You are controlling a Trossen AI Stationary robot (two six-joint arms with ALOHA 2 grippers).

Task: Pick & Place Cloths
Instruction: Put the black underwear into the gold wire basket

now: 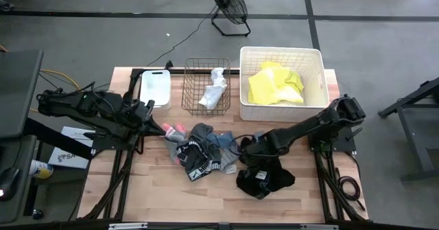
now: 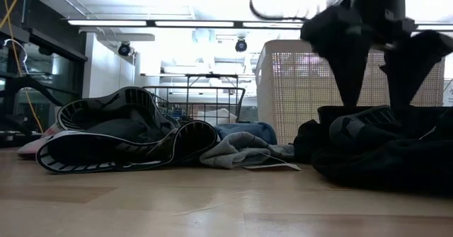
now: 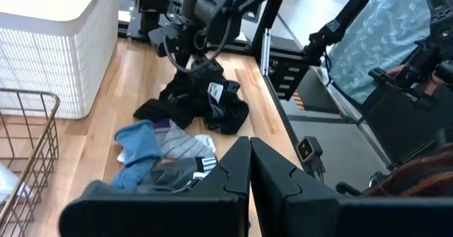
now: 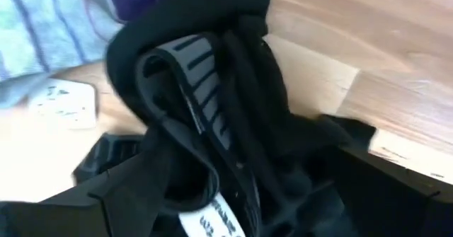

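Note:
A black cloth (image 1: 264, 178) lies crumpled on the table at the right front. My right gripper (image 1: 252, 153) points down over its far left end, open, one finger on each side of a raised fold (image 2: 374, 108). A heap of cloths lies mid-table: black with white print (image 1: 195, 160), grey-blue (image 1: 223, 142) and pink-red (image 1: 175, 128). A neon-yellow cloth (image 1: 274, 86) lies in the big white tub (image 1: 315, 58), and a white cloth (image 1: 214, 87) in the wire basket (image 1: 188, 86). My left gripper (image 1: 152, 113) hangs shut above the table's left side, holding nothing. My right gripper comes from above, pointing down, with its open fingers (image 2: 352, 88) astride a raised fold of the black cloth that bears a grey striped band (image 4: 191, 74). The fingertips reach the top of the cloth, which lies slack on the table.
A small white tub (image 1: 156, 86) stands at the far left next to the wire basket. Bare wood lies along the table's near edge (image 1: 158, 199). A fan (image 1: 228, 3) stands on the floor beyond the table.

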